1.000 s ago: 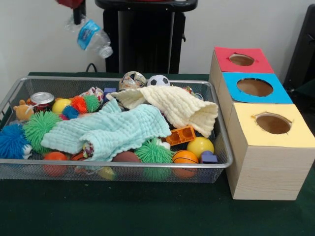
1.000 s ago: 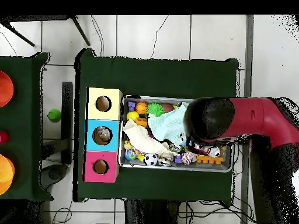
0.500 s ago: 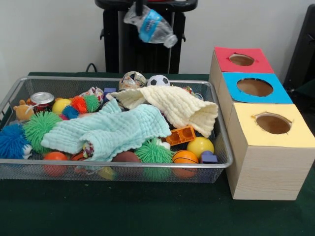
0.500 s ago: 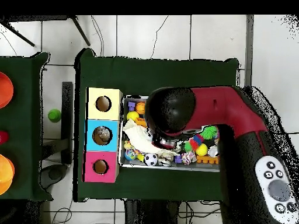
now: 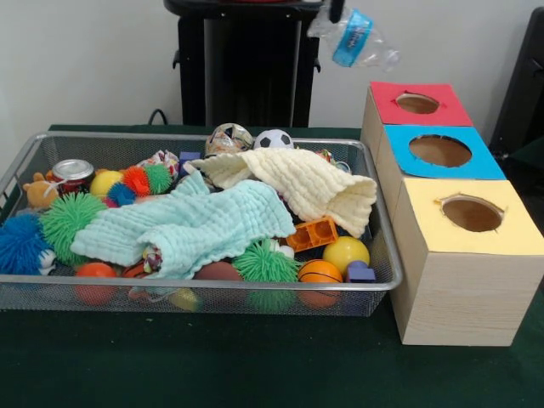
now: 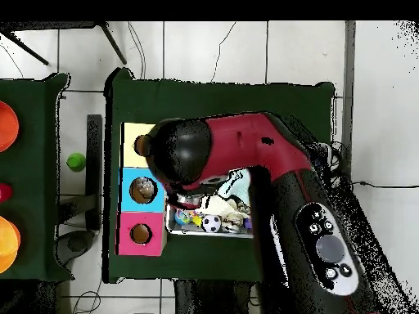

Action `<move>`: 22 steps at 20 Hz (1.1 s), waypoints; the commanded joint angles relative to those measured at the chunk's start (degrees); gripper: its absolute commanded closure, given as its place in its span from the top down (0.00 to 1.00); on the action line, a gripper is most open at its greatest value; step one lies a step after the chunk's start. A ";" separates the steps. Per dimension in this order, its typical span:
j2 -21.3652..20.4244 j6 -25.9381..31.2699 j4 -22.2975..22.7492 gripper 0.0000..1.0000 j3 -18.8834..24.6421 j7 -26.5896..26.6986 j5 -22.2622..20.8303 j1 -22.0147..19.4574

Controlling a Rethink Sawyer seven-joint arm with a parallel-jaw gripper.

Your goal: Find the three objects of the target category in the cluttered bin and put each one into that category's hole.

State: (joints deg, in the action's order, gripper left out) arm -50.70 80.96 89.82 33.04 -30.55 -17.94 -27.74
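Observation:
A crumpled clear plastic bottle [image 5: 355, 39] with a blue label hangs in the air, tilted, up and to the left of the red box [image 5: 387, 95]. My gripper [image 5: 337, 11] shows only its dark tips at the top edge and is shut on the bottle's upper end. The red box's hole [image 5: 417, 103] lies lower right of the bottle, with the blue box [image 5: 440, 151] and yellow box [image 5: 473, 213] in a row nearer the camera. In the overhead view my arm [image 6: 245, 163] covers the gripper and the bottle.
The wire bin [image 5: 212, 293] holds a mint cloth [image 5: 187, 225], a cream cloth [image 5: 306, 180], spiky balls [image 5: 66, 219], a can [image 5: 72, 172], a soccer ball [image 5: 273, 139], an orange brick [image 5: 313, 233] and other toys. Overhead, the boxes [image 6: 141, 234] stand left of the bin.
The gripper has carried the bottle across the front view from above the bin's left end to beside the red box. Overhead, the arm has swung over the bin toward the boxes.

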 commanded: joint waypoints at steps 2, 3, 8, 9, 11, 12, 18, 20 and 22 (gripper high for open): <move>4.23 -4.99 -3.03 0.00 -5.01 -25.48 4.49 5.79; 4.68 -5.60 -3.59 0.00 -5.25 -26.29 5.00 6.66; 6.41 -8.38 -6.71 0.00 -6.92 -30.43 5.83 10.75; 6.89 -8.28 -7.64 0.00 -7.35 -30.94 5.33 11.53; 7.33 -8.31 -8.83 0.00 -8.20 -31.62 4.04 12.82; 7.10 -7.95 -8.92 0.00 -8.56 -31.50 3.26 13.18; 6.13 -8.30 -8.64 0.00 -10.44 -31.01 1.03 14.06; 5.46 -8.86 -7.65 0.00 -11.10 -30.40 0.24 14.00; 5.07 -9.38 -7.09 0.00 -11.77 -30.02 -0.39 14.20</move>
State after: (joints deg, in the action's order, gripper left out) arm -46.38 75.92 82.50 26.83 -46.39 -14.18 -12.70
